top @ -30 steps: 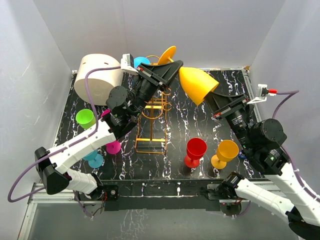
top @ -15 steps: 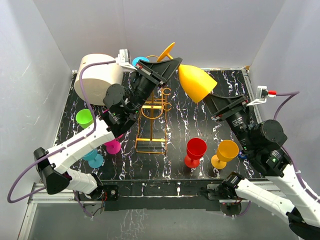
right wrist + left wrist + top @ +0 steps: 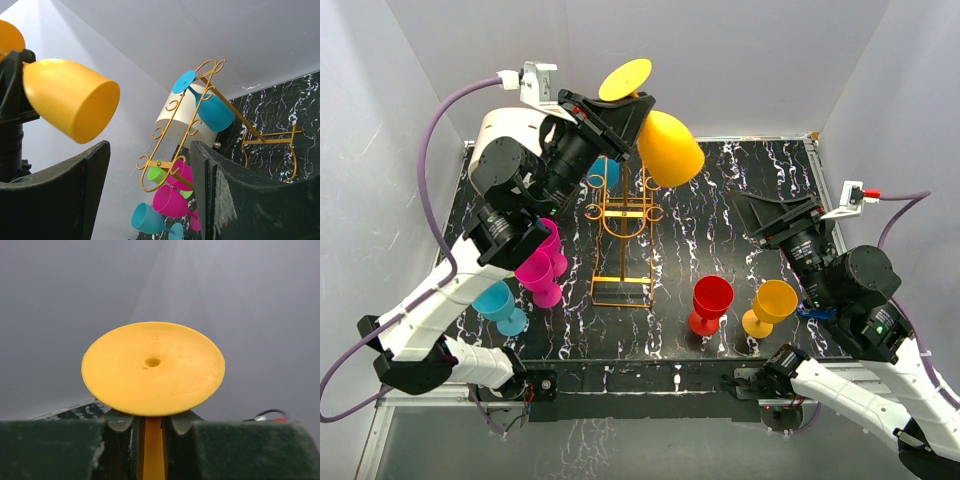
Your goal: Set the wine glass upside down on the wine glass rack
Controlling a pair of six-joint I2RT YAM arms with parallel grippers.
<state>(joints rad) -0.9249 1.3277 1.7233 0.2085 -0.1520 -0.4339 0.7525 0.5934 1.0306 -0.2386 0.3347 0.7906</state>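
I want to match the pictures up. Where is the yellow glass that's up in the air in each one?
Top view: the yellow glass is top centre, by the rack's top.
Left wrist: its round foot fills the middle, stem below.
Right wrist: its bowl is upper left.
Shared landmark: the gold rack, in top and right wrist views only.

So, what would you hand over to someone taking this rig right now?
Left claw: shut on the stem of the yellow plastic wine glass, raised beside the top of the tall golden wire rack, bowl tilted down.
Right claw: open, empty, off to the right.
Done: glass is off the table, in one claw only.
Left: invert it fully and hang it on a free rack hook.
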